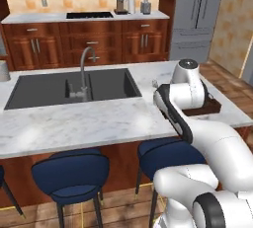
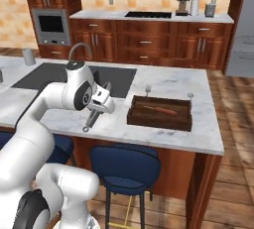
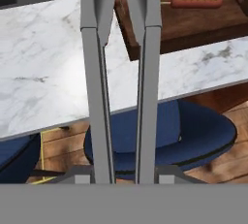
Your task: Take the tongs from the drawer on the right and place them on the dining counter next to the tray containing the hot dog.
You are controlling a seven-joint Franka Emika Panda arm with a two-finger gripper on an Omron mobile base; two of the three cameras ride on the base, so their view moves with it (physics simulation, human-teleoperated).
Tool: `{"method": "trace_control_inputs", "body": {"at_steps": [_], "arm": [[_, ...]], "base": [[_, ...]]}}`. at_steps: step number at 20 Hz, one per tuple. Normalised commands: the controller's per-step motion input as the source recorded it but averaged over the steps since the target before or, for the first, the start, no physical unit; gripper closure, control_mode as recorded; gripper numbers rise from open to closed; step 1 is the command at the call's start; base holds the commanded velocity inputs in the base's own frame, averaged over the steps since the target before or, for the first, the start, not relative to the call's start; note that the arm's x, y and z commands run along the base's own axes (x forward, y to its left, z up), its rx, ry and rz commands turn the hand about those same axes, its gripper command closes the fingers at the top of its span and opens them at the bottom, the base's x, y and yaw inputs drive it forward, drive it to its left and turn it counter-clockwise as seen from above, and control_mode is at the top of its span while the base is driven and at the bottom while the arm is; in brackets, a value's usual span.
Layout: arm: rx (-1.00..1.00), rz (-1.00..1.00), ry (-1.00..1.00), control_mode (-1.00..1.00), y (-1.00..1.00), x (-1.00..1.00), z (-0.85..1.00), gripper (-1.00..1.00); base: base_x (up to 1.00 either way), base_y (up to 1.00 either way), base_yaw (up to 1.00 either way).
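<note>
My gripper (image 2: 100, 105) is shut on the tongs (image 2: 92, 119), which hang tilted down over the near edge of the dining counter (image 2: 168, 82). Seen from the hand, the tongs (image 3: 121, 72) are two long grey arms running up from the gripper (image 3: 121, 173), over the marble dining counter (image 3: 43, 72). To the right stands the dark brown tray (image 2: 159, 120), apart from the tongs, with the hot dog (image 2: 159, 109) lying in it. Both the tray (image 3: 193, 29) and the hot dog (image 3: 196, 2) appear at the upper right of the hand view. The drawer is out of view.
A dark sink (image 1: 74, 86) with a curved faucet (image 1: 86, 69) is set into the counter's left part. Blue stools (image 2: 124, 166) (image 1: 71, 172) stand below the near edge. Two thin silver utensils (image 2: 147, 89) stand behind the tray. The arm hides most of the tray (image 1: 210, 107) in the left base view.
</note>
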Motion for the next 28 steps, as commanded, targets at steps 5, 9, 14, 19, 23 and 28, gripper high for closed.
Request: {"method": "trace_control_inputs", "body": {"at_steps": [5, 9, 14, 19, 23, 28], "arm": [[0.00, 0.00, 0.00, 1.00, 0.00, 0.00, 0.00, 1.00], [0.00, 0.00, 0.00, 1.00, 0.00, 0.00, 0.00, 1.00], [0.00, 0.00, 0.00, 1.00, 0.00, 0.00, 0.00, 1.00], [0.00, 0.00, 0.00, 1.00, 0.00, 0.00, 0.00, 1.00], [0.00, 0.00, 0.00, 1.00, 0.00, 0.00, 0.00, 1.00], [0.00, 0.00, 0.00, 1.00, 0.00, 0.00, 0.00, 1.00]], "base": [[0.52, 0.03, -0.06], [0.62, 0.00, -0.06], [0.37, 0.00, -0.03], [0.05, 0.00, 0.00], [0.00, 0.00, 0.00], [0.00, 0.00, 0.00]]}}
